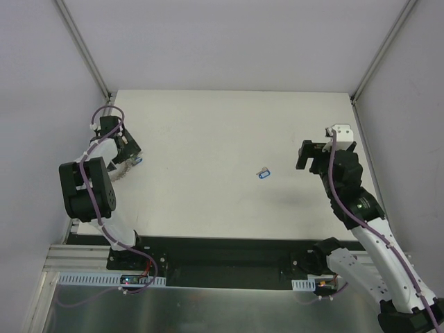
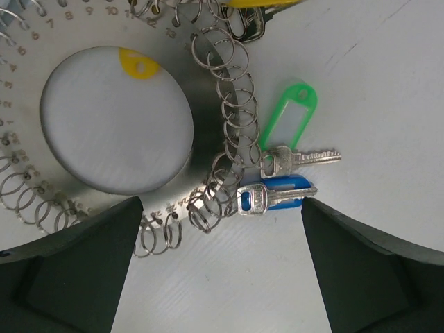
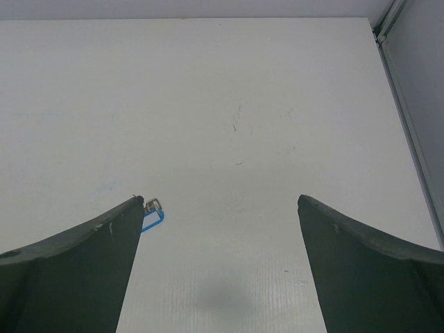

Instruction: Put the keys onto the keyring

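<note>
On white table point(image 1: 208, 139) | grey walls point(image 1: 208, 41) around | keyring point(image 2: 207, 118) left, blue key point(image 1: 263, 174) centre | both jaws wide

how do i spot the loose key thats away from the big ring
Start at the white table, in its open middle right of centre. A small key with a blue tag lies there alone; the other keys crowd the toothed grey keyring at the table's left edge.

A large flat grey metal ring point(image 2: 179, 52), its numbered rim fringed with small wire loops, lies flat at the tabletop's point(image 1: 208, 139) 9 o'clock edge. At the ring's 4 o'clock, a green-tagged silver key point(image 2: 288, 118) and a blue-headed key point(image 2: 267, 198) touch its loops. A yellow tag point(image 2: 139, 64) sits at the hole's 12 o'clock. Another blue-tagged key point(image 1: 263, 173) lies alone near the centre.
</note>
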`<action>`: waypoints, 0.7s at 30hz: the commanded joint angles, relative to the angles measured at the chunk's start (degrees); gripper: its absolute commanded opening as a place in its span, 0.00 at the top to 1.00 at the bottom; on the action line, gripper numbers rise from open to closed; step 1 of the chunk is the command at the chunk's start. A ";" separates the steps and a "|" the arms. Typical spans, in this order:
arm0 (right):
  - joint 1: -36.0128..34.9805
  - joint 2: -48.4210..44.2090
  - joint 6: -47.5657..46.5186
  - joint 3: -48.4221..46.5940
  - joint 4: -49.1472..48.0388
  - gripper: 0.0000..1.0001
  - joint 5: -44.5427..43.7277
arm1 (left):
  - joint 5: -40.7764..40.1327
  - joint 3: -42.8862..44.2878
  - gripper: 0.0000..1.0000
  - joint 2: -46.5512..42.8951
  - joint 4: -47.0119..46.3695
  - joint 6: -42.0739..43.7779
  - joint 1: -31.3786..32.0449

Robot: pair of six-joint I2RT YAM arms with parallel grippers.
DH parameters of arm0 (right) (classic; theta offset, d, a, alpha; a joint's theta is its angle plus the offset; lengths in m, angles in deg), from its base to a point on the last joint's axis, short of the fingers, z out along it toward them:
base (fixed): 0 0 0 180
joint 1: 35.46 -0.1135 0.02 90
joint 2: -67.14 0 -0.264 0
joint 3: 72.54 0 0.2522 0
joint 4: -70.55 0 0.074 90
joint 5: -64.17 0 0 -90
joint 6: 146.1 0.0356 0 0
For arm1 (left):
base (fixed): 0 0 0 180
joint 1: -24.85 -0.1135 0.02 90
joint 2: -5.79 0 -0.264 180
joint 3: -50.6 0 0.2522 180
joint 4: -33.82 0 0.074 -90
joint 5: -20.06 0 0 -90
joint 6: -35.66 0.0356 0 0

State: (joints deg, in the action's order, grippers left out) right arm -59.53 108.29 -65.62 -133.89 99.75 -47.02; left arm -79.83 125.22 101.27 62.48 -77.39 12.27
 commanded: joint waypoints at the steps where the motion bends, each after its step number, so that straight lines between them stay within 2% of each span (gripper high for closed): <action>1: 0.34 -2.12 0.64 0.92 0.38 0.04 -2.27 | 5.49 3.74 0.01 4.35 0.57 3.27 -2.18; 8: 0.34 -3.35 1.70 1.98 1.26 0.04 -2.28 | 9.80 4.62 0.01 7.44 0.84 7.58 -3.06; 17: 0.34 -3.00 1.87 2.86 1.43 0.04 -0.08 | 23.32 1.37 0.01 7.62 1.80 6.53 -2.37; 21: 0.34 -2.39 1.52 2.95 1.43 0.04 0.80 | 25.79 -0.92 0.01 6.21 2.33 5.65 0.53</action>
State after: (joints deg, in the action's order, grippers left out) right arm -59.53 105.56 -64.31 -131.36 101.70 -47.31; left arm -62.58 127.51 108.07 61.69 -70.39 9.89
